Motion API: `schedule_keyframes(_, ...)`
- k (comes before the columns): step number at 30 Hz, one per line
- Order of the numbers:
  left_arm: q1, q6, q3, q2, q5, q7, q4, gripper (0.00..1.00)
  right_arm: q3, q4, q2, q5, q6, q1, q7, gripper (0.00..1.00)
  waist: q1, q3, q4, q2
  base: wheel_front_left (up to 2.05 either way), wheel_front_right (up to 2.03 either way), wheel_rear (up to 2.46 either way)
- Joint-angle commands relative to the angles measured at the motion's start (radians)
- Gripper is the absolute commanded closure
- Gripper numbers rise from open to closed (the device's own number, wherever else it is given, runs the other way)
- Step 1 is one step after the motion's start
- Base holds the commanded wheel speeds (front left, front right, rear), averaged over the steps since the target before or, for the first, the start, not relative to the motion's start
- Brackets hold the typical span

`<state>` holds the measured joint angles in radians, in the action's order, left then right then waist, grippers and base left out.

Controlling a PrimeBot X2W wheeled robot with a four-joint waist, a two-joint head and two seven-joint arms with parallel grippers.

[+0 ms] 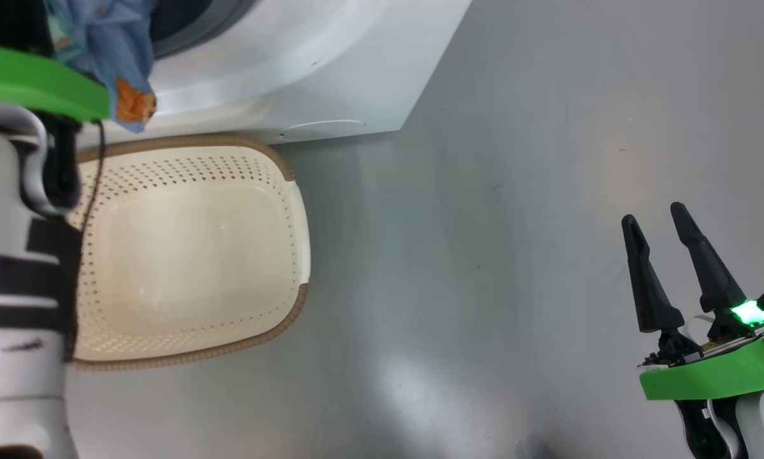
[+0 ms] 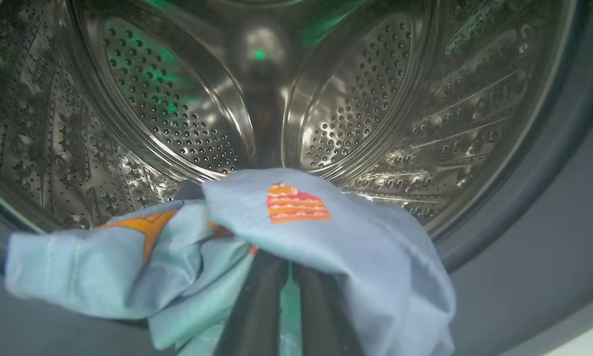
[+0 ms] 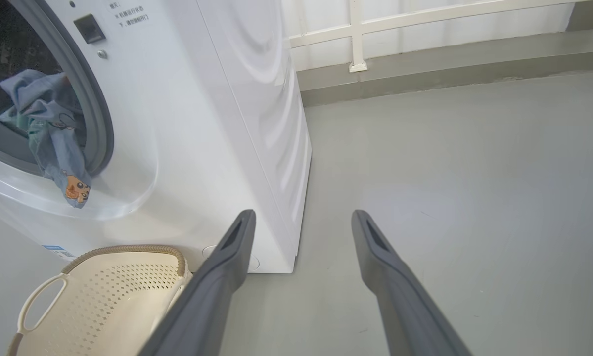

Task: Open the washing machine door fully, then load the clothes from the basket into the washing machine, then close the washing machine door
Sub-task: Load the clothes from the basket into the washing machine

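My left gripper (image 2: pixel 286 264) is shut on the light blue printed clothes (image 2: pixel 326 237) at the mouth of the washing machine's steel drum (image 2: pixel 177 113). The cloth drapes over the fingertips and hides them. In the right wrist view the clothes (image 3: pixel 49 123) hang over the grey gasket (image 3: pixel 101 128) of the white washing machine (image 3: pixel 202 123), one end dangling outside. The cream basket (image 1: pixel 190 255) stands on the floor in front of the machine (image 1: pixel 331 64) with nothing in it. Off to the right, my right gripper (image 1: pixel 654 214) is open over bare floor. The washing machine door is out of view.
My left forearm (image 1: pixel 18 274) covers the basket's left side. Grey floor (image 1: pixel 515 223) stretches to the right of the machine. A low kerb and a white railing (image 3: pixel 355 34) run along the far wall. A small round cap (image 3: pixel 254 259) sits low on the machine's front.
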<state>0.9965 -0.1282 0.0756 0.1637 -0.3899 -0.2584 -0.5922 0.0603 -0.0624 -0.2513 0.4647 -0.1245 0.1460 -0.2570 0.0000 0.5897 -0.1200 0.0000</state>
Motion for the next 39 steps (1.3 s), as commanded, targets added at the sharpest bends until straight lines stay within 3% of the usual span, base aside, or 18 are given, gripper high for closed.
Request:
schedule_keyframes(1, 0.057, -0.002, -0.016, 0.06, 0.013, -0.003, -0.036, 1.0, 0.025, -0.017, -0.003, -0.003, -0.006, -0.007, -0.005, 0.0, 0.0, 0.005, -0.015, 0.0, 0.0, 0.0, 0.0)
schedule_keyframes(7, 0.196, 0.002, -0.017, 0.097, 0.085, -0.003, -0.13, 1.0, 0.029, -0.015, 0.004, 0.0, -0.006, -0.002, -0.005, 0.0, 0.0, 0.023, -0.038, 0.0, 0.0, 0.0, 0.0)
schedule_keyframes(15, 0.295, 0.032, -0.081, 0.09, 0.201, -0.003, -0.052, 1.0, 0.028, -0.016, 0.014, 0.001, -0.006, 0.019, -0.005, 0.0, 0.0, 0.054, -0.057, 0.0, 0.0, 0.0, 0.0)
schedule_keyframes(16, 0.288, 0.032, -0.085, 0.085, 0.205, -0.003, -0.091, 0.75, 0.03, -0.014, 0.015, 0.001, -0.006, 0.021, -0.005, 0.0, 0.0, 0.053, -0.058, 0.0, 0.0, 0.0, 0.0)
schedule_keyframes(17, 0.284, 0.031, -0.083, 0.082, 0.211, -0.003, -0.138, 0.0, 0.032, -0.012, 0.017, 0.001, -0.006, 0.021, -0.005, 0.0, 0.0, 0.05, -0.059, 0.0, 0.0, 0.0, 0.0)
schedule_keyframes(27, 0.299, 0.023, -0.107, 0.093, 0.238, -0.003, -0.272, 0.0, 0.032, -0.006, 0.022, 0.004, -0.006, 0.016, -0.005, 0.0, 0.0, 0.042, -0.058, 0.0, 0.0, 0.0, 0.0)
schedule_keyframes(39, 0.2, 0.016, -0.168, 0.04, 0.225, -0.003, -0.229, 0.0, 0.032, -0.003, 0.017, 0.0, -0.006, 0.009, -0.005, 0.0, 0.0, 0.014, -0.038, 0.0, 0.0, 0.0, 0.0)
